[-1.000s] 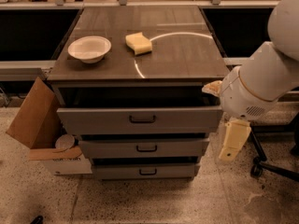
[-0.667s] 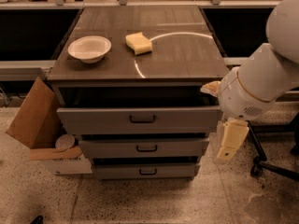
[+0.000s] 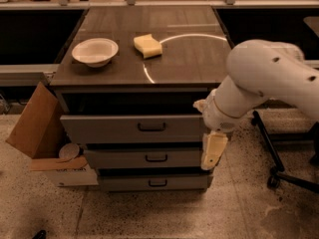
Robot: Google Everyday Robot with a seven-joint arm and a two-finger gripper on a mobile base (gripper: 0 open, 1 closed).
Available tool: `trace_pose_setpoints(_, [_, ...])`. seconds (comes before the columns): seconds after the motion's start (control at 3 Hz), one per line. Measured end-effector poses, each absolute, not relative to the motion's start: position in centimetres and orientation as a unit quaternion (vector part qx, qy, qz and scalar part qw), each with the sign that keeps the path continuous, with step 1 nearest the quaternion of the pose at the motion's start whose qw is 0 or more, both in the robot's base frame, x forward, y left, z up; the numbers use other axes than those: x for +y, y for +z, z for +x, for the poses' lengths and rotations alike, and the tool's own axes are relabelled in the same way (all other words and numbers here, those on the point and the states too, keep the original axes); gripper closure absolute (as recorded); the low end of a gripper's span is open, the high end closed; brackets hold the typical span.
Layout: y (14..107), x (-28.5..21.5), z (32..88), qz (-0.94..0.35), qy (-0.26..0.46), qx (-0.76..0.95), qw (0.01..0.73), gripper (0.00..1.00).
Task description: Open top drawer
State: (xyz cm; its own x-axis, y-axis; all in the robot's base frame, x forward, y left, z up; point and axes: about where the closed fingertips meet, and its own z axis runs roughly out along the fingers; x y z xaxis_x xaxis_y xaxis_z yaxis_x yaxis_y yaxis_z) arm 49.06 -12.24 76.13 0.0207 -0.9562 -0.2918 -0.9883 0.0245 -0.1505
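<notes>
The top drawer [image 3: 114, 129] is the widest of three grey drawers under a brown counter [image 3: 189, 63]. Its flat front has a small dark bar handle [image 3: 151, 127] at centre. A dark gap shows above the front panel. My gripper [image 3: 213, 151] hangs down from the white arm [image 3: 264, 78], cream-coloured, at the right end of the top drawer and the middle drawer [image 3: 124, 159]. It is well right of the handle and holds nothing that I can see.
A white bowl [image 3: 94, 51] and a yellow sponge [image 3: 148, 45] sit on the counter. An open cardboard box [image 3: 35, 123] stands at the cabinet's left, its brown flaps up. A chair's wheeled base [image 3: 276, 176] stands at right. The bottom drawer [image 3: 149, 182] is lowest.
My arm and gripper have moved left, from beside the cabinet to in front of the right ends of the drawers. The drawers, bowl and sponge have not moved.
</notes>
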Motion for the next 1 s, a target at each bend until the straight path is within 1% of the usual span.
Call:
trace_pose_setpoints(0.67, [71.0,-12.2,54.1,-0.673,0.021,0.722,0.163,0.00])
trace_pose_setpoints(1.0, [68.9,-11.8,56.0,-0.670,0.020,0.726,0.154,0.00])
